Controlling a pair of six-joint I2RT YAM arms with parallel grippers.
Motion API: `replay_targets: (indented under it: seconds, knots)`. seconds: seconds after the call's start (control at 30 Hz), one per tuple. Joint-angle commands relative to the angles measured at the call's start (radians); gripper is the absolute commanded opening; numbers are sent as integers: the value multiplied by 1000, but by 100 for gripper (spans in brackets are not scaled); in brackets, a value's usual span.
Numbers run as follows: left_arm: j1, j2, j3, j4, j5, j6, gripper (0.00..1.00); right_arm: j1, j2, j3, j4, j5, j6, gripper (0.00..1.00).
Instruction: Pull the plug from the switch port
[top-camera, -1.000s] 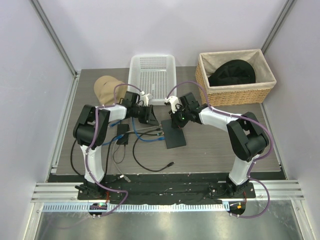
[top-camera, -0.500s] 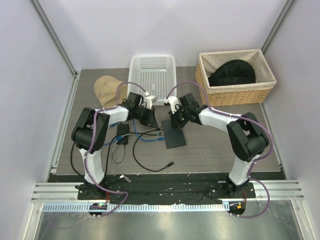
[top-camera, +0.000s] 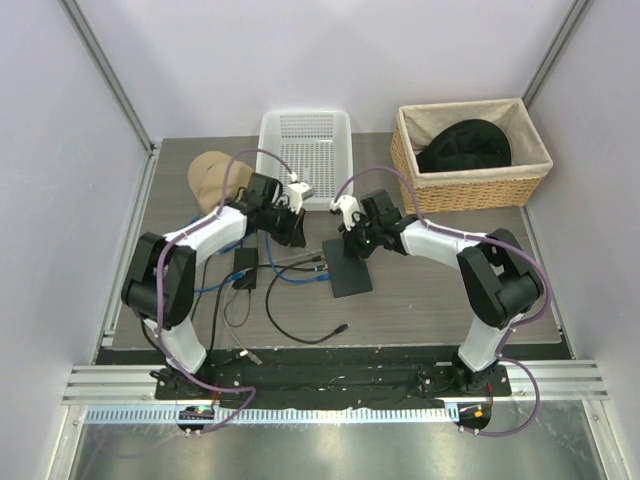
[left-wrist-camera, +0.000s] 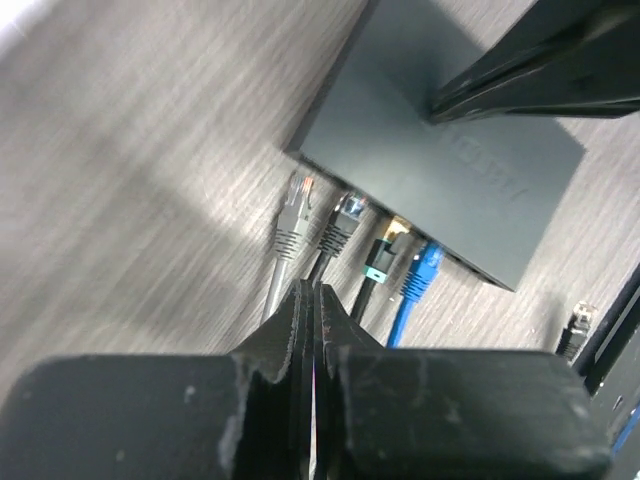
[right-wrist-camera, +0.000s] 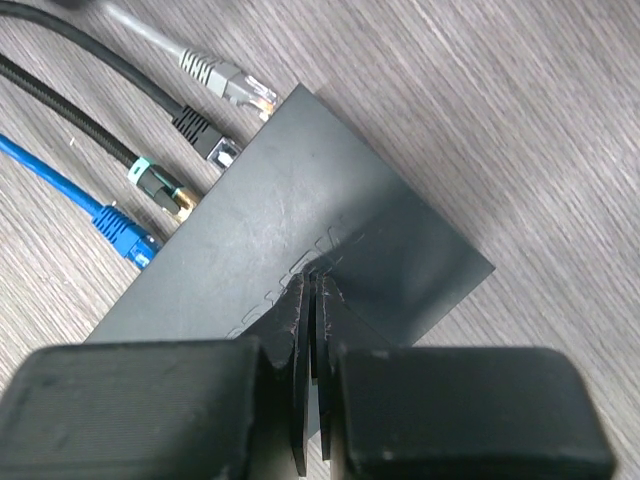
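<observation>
Touching the switch (right-wrist-camera: 300, 210) beside unreadable embossed lettering, the right gripper (right-wrist-camera: 311, 283) is clenched; left gripper (left-wrist-camera: 308, 292) clenched too.

Left arm (top-camera: 208, 229): elbow is swinging out toward the left edge of the frame, and the forearm is stretching straighter.
Left gripper (top-camera: 292, 232): is drifting slightly up the frame, toward the upper centre.
Right arm (top-camera: 440, 240): elbow is easing a little toward the lower right.

One switch (top-camera: 350, 275), two baskets (top-camera: 470, 190)
</observation>
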Motion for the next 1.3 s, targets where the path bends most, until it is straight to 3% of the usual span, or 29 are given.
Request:
replay_targets:
  seconds: [0.0,0.07,0.1,0.2,0.33,0.4,0.43,0.47,0.5,0.6,0.9,1.07,1.27]
  knots:
    - [1,-87,92,-102,-18,76,3,5,-18,-54,-65,39,-15,6]
    - [11,-122,164,-186,31,87,16,3,-34,-60,-65,39,-15,6]
    - [30,-139,192,-218,46,92,27,3,-38,-63,-67,39,-21,6]
    - [111,-212,266,-326,22,77,39,5,-61,-80,-59,41,-24,6]
    - [296,-297,237,-497,33,101,39,5,-91,-110,-33,39,-22,8]
    - [393,-314,244,-641,140,300,28,5,-101,-117,-28,39,-21,8]
    - [406,-312,260,-856,172,434,26,5,-104,-121,-28,36,-18,8]
    - [406,-302,263,-981,153,712,24,5,-106,-121,-28,36,-15,9]
    - [406,-300,249,-1145,105,827,24,5,-106,-123,-28,35,-12,9]
    - [445,-338,118,-1083,-54,814,24,3,-95,-123,-22,24,2,8]
    - [461,-346,-113,-862,-139,635,17,5,-65,-91,-13,21,16,9]
    - [461,-318,-168,-773,-154,574,30,5,-58,-95,-4,20,21,9]
    - [458,-237,-162,-659,-118,457,33,5,-55,-94,-5,21,22,10]
